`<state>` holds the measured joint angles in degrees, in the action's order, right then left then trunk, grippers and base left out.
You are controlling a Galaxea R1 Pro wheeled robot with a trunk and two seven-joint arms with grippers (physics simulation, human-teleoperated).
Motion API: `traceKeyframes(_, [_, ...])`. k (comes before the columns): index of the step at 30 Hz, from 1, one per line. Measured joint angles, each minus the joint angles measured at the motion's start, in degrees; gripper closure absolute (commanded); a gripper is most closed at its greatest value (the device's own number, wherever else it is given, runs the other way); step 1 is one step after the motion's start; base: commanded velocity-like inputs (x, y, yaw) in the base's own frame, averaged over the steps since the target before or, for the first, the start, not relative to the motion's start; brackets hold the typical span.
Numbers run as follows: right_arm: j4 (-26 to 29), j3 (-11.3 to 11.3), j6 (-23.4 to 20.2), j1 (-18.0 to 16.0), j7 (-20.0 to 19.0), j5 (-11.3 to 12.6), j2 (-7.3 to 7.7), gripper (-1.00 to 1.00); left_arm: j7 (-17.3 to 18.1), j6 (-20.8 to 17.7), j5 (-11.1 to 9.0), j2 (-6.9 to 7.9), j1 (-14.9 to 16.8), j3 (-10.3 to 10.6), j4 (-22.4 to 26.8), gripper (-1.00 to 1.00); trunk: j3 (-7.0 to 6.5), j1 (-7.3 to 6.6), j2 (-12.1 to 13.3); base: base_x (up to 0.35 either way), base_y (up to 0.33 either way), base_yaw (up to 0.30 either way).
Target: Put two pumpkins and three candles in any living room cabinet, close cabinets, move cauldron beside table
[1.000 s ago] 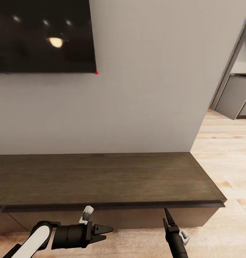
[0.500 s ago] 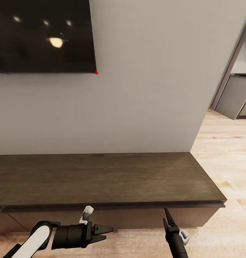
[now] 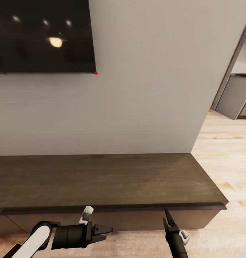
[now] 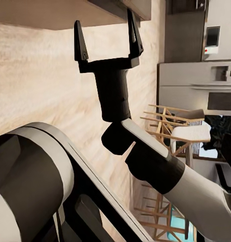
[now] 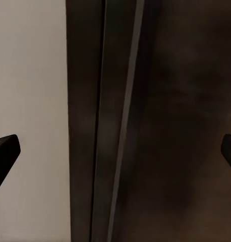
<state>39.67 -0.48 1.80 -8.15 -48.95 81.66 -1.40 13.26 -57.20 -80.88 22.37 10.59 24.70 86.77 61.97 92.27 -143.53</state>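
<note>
Facing one cabinet (image 3: 101, 177): two grippers, left (image 3: 107, 229), right (image 3: 167, 217), jaws apart

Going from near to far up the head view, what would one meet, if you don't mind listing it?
Left claw and right claw → cabinet → grey wall → television.

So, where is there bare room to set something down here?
The whole top of the cabinet is bare, from the wall behind to its front edge. It is tighter below that edge, where the left gripper and the right gripper hover.

Grey wall (image 3: 144, 89), black television (image 3: 44, 36), light wood floor (image 3: 226, 150)
</note>
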Motion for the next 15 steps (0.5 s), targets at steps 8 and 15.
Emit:
traceKeyframes(8, [0.0, 0.0, 0.0, 0.0, 0.0, 0.0, 0.02, -1.00, 0.0, 0.0, 0.0, 0.00, 0.0, -0.1, 0.0, -1.00, 0.00, 0.00, 0.0, 0.046, 0.000, 0.000])
traceKeyframes(15, [0.0, 0.0, 0.0, 0.0, 0.0, 0.0, 0.02, -1.00, 0.0, 0.0, 0.0, 0.00, 0.0, 0.0, 0.0, -1.00, 0.00, 0.00, 0.0, 0.002, 0.000, 0.000])
